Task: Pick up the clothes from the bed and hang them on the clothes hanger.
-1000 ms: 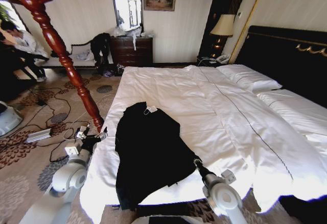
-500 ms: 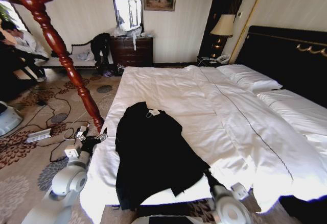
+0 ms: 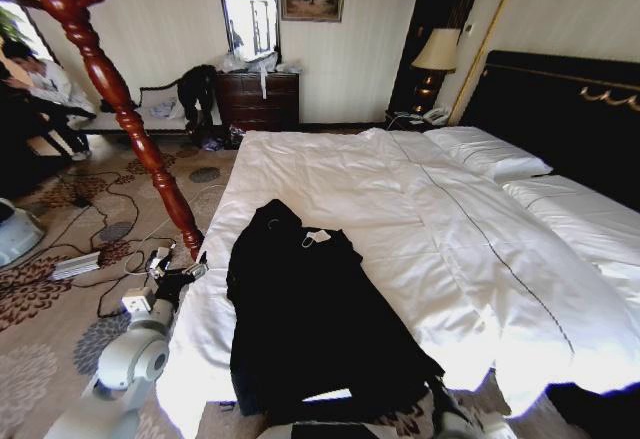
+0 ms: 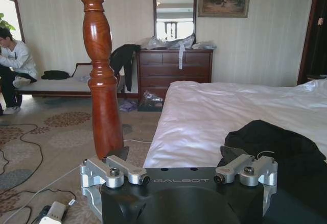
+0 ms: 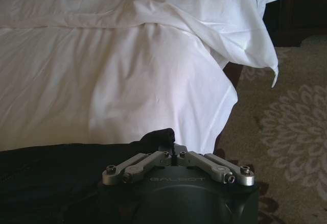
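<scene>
**Right gripper pinches jacket hem at the near side of the bed**

Right gripper (image 5: 173, 151) sits low at the near edge of the bed (image 3: 420, 229), its fingers drawn together on a fold of the black jacket (image 3: 305, 319); the pinched bit of cloth bunches just above the fingertips in the right wrist view. Behind it the white duvet (image 5: 127, 76) hangs over the bed's corner toward the patterned carpet (image 5: 286, 132).

The jacket lies flat on the left part of the duvet, collar and a small white tag (image 3: 317, 238) pointing toward the far side of the bed, lower hem spilling over the near edge.

Left gripper (image 4: 179, 157) hovers beside the bed's left edge with its fingers spread wide and nothing between them. Directly ahead of it rises the red-brown turned-wood coat stand (image 4: 102, 96), its pole standing on the carpet just beside the mattress. Loose cables (image 3: 110, 229) and a white power strip (image 3: 75, 265) lie on the floor around the stand's base. Farther back, a dark dresser (image 3: 258, 99) stands against the wall.
</scene>
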Available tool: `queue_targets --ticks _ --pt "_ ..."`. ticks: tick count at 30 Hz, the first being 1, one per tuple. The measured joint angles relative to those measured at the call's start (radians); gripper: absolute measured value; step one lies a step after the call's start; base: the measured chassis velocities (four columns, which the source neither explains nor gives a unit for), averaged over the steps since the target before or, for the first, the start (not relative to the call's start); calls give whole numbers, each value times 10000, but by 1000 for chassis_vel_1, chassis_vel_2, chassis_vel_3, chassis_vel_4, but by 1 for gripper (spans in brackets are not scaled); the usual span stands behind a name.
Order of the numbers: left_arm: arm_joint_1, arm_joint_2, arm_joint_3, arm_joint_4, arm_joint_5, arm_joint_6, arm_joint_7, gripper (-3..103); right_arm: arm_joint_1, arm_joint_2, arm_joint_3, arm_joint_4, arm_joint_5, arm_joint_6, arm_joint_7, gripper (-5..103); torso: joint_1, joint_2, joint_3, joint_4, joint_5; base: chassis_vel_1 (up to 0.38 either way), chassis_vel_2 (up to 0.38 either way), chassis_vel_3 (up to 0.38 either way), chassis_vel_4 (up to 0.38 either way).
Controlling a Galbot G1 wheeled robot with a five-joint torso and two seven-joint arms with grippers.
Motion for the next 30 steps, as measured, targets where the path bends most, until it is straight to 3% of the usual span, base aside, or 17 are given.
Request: queue_targets --ticks 9,13,15,18,19,20,22,24,25,29,30 --pt "45 -13 101 101 120 7 0 100 -286 -46 240 -25 -514 370 453 0 0 0 0 -1 -1 0 0 0 0" --pt "84 12 176 163 188 8 0 100 339 -92 249 -288 -1383 336 323 -3 1 0 0 0 0 0 0 0 0" --pt "99 26 177 174 194 10 0 100 504 -126 269 -373 -1941 345 252 2 1 -1 1 0 1 0 0 0 0" --pt "169 86 123 187 197 12 0 100 708 -242 658 -364 -3804 409 217 18 0 -1 0 0 0 0 0 0 0" --pt "181 102 109 194 198 13 0 100 712 -297 834 -236 -4245 367 265 18 1 0 0 -1 1 0 0 0 0" --pt "181 102 109 194 198 13 0 100 712 -297 834 -236 -4245 367 265 18 1 0 0 -1 1 0 0 0 0" --pt "185 121 93 230 198 17 -5 100 734 -494 1203 171 -4722 -10 620 29 1 0 0 -1 -1 0 0 0 0" --pt "153 120 105 278 202 22 -18 100 649 -716 1335 710 -4458 -512 1114 40 1 0 1 2 -1 0 0 0 0" --pt "153 120 105 278 202 22 -18 100 649 -716 1335 710 -4458 -512 1114 40 1 0 1 2 -1 0 0 0 0" --pt "112 99 167 334 207 33 -27 100 757 -1352 1405 1550 -2656 -1264 1611 56 0 0 0 -9 -2 0 0 0 0" --pt "120 117 163 359 193 48 -30 100 1258 -2000 1473 1572 -2075 -1386 1455 61 -1 0 0 -5 -1 0 0 0 0"
